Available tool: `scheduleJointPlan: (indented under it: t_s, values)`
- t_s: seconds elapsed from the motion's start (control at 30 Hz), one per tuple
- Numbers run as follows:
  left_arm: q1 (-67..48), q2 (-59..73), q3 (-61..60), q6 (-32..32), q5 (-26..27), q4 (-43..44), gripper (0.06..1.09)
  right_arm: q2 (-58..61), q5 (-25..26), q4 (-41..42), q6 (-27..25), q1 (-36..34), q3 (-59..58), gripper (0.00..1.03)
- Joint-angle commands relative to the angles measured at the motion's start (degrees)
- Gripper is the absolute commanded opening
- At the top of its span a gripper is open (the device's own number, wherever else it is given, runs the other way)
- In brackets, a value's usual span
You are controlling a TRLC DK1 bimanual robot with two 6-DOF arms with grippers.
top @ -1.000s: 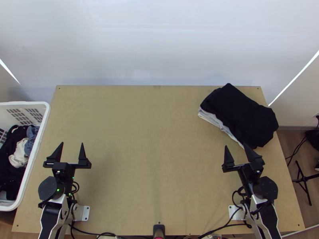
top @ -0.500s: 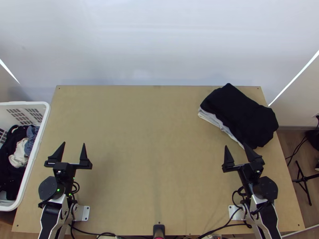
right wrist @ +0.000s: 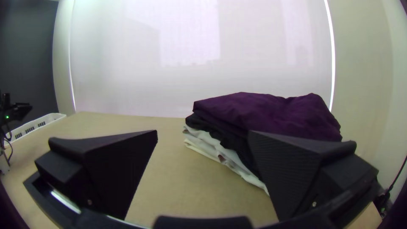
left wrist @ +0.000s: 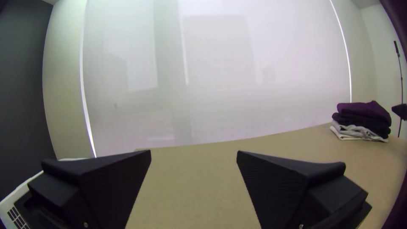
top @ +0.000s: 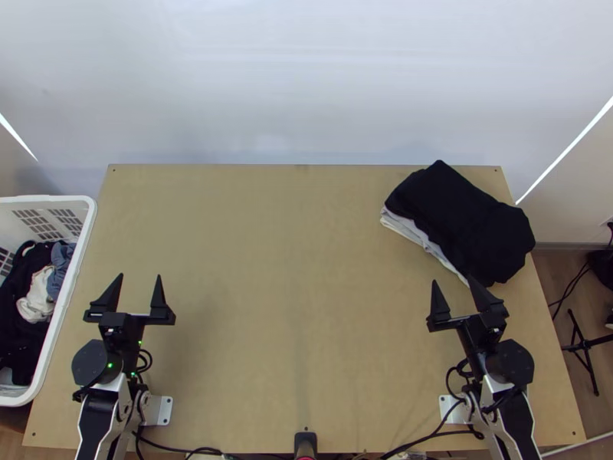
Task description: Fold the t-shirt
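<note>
In the top view my left gripper (top: 139, 277) stands open over the table's left part, beside the basket, with nothing held. My right gripper (top: 452, 280) is open too and empty, at the near side of a stack of folded clothes (top: 460, 222) on the table's right. The stack has dark cloth above and white and grey layers below. In the left wrist view the fingers of my left gripper (left wrist: 193, 152) are wide apart. The right wrist view shows my right gripper (right wrist: 202, 132) spread, with the stack's purple top piece (right wrist: 267, 112) beyond it.
A white basket (top: 83, 230) at the table's left edge holds loose black, white and blue clothes (top: 38, 295). Bare wood of the table (top: 291, 291) lies between the arms. Black cables (top: 429, 437) run along the near edge, and a black stand (top: 584, 345) is off to the right.
My left gripper shifted very slightly to the right and then back left. The right arm and the stack have kept still.
</note>
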Motion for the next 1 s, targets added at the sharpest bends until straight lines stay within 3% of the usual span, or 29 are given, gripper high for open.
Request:
scheduleJointPlan:
  t_s: [0.0,0.1,0.27,0.43,0.53,0.67,0.73,0.8,0.97]
  values:
    - [0.1,1.9,9.8,-1.8,0.0,1.0,1.04,0.0,0.0,0.0,-0.1,-0.1,0.0,0.99]
    - [-1.1,10.4,20.8,-2.7,-1.3,-1.5,1.04,0.0,0.0,0.0,-0.1,-0.1,0.0,0.99]
    - [0.9,26.9,43.2,-6.0,-8.6,-9.5,1.04,0.0,0.0,0.0,-0.1,0.0,0.0,0.99]
    - [11.4,36.9,62.0,-9.4,-10.3,-18.7,1.04,0.0,0.0,0.0,-0.1,0.0,0.0,0.99]
    - [21.2,44.6,73.4,-9.4,-10.3,-28.9,1.04,0.0,0.0,0.0,-0.1,0.0,0.0,0.99]
    - [38.9,54.4,84.0,-8.9,-8.0,-41.0,1.04,0.0,0.0,0.0,-0.1,0.0,0.0,0.99]
    - [47.2,58.3,87.3,-8.3,-2.1,-46.4,1.04,0.0,0.0,0.0,-0.1,0.0,0.0,0.99]
    - [54.5,61.6,88.7,-5.1,1.4,-47.7,1.04,0.0,0.0,0.0,-0.1,0.0,0.0,0.99]
    - [64.1,73.3,91.3,-1.5,1.6,-50.1,1.04,0.0,0.0,0.0,-0.1,0.0,0.0,0.99]
